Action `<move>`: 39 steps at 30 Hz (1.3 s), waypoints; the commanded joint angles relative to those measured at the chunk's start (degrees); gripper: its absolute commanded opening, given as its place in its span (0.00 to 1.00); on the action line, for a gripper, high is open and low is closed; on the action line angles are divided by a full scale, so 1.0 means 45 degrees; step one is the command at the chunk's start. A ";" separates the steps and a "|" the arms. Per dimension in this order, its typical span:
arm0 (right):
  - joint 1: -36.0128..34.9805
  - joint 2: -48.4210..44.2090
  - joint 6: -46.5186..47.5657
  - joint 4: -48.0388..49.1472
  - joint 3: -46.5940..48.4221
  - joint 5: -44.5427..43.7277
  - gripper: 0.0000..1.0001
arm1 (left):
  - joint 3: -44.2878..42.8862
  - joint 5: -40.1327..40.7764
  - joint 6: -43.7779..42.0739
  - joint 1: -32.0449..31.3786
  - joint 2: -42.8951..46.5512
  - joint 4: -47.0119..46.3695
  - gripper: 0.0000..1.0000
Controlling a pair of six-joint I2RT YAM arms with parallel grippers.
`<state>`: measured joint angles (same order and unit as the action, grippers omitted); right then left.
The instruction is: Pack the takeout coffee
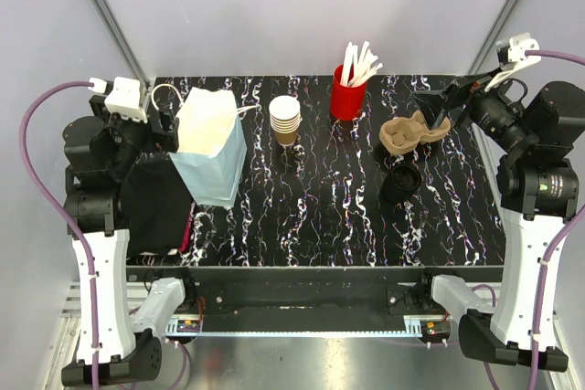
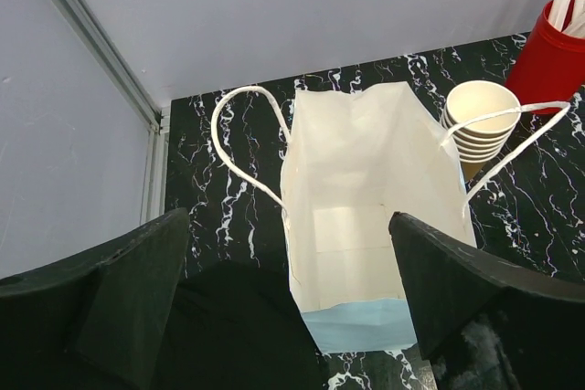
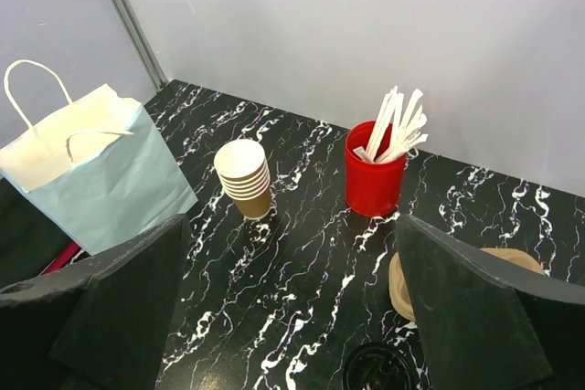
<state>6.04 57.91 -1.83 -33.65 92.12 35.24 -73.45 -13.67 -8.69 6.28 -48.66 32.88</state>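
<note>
Left gripper [image 2: 288,218] and right gripper [image 3: 291,221] gape empty; the stacked cups [image 1: 400,182], well right of the bag [image 1: 212,148], are empty too

Pale walls [image 1: 302,6] — black marbled tabletop [image 1: 320,216]

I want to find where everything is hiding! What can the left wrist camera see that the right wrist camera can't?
Only the left wrist camera looks down into the paper bag: it is white inside, and nothing shows in it. Only the right wrist camera shows the round black lid on the table and a bit of the brown cardboard cup tray. Both show the bag, the stack of brown cups and the red cup.
</note>
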 commanded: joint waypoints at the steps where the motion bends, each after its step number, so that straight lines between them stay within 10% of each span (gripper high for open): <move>1: 0.0005 -0.0232 0.0054 0.0544 -0.0001 0.0312 1.00 | 0.0072 -0.0730 0.0114 0.0127 0.0248 -0.0686 0.99; 39: 0.0024 0.0158 0.0854 0.1344 -0.1017 -0.1776 1.00 | 0.0580 -0.3778 -0.0354 0.0283 0.0131 -0.0628 0.99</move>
<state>6.04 58.08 1.26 -31.07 87.59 29.93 -71.37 -27.64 -9.21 7.27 -48.21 32.84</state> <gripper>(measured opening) 0.994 0.987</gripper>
